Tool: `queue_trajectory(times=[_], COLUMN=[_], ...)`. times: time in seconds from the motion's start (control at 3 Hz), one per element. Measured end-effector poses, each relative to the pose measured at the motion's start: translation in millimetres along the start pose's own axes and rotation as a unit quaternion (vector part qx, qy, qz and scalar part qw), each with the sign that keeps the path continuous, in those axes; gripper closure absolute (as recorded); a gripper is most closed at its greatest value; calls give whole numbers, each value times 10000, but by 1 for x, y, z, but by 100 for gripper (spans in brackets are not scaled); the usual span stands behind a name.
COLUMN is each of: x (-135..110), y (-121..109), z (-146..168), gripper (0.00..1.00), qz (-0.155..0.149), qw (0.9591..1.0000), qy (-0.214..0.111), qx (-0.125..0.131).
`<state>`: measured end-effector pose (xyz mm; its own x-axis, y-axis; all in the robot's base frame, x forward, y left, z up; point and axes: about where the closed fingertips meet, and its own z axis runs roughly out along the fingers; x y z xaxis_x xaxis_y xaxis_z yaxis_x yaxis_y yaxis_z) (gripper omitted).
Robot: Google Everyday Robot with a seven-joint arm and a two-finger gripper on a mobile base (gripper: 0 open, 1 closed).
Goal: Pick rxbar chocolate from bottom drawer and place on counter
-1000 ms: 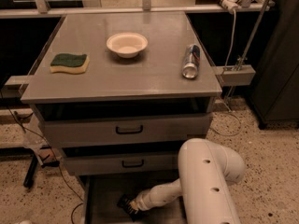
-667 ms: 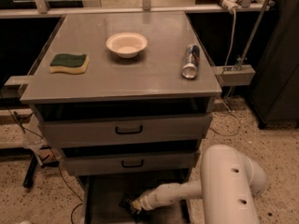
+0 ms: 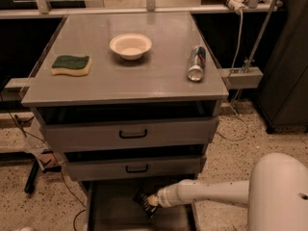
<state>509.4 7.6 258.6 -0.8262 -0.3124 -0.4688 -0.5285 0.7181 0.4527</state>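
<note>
The grey bench (image 3: 144, 76) is filling the upper half of the view, its flat top lying over a stack of three drawers. My white arm (image 3: 216, 194) is coming in from the lower right, its broad rounded housing sitting at the corner and the slimmer forearm stretching leftward. The arm is reaching into the bottom drawer (image 3: 113, 211), which is standing pulled out below the others with its plain grey floor showing. The two upper drawers (image 3: 130, 134), each with a black handle, are sitting above it, slightly open.

On the bench a pale bowl (image 3: 130, 45) is resting upright near the middle back. A yellow sponge (image 3: 71, 64) with a green top is lying well to the left of it. A silver-blue can (image 3: 197, 63) is lying on its side near the right edge.

My claw (image 3: 147, 207) is hanging low inside the bottom drawer, near its middle. It is clenched. The rxbar chocolate (image 3: 142, 199) is showing only as a dark flat shape right at the claw's tip, down in that drawer, and I cannot separate its edges from the claw.
</note>
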Motion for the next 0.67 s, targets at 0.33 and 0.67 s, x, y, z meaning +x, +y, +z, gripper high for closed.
queue_trajectory(times=[0.33,0.67], x=[-2,-10], y=[0,11], z=[-1,-16], gripper=[100,100], qz=[-16,-206], qw=[10000,9998], qy=[-12,-30], qx=[11,66])
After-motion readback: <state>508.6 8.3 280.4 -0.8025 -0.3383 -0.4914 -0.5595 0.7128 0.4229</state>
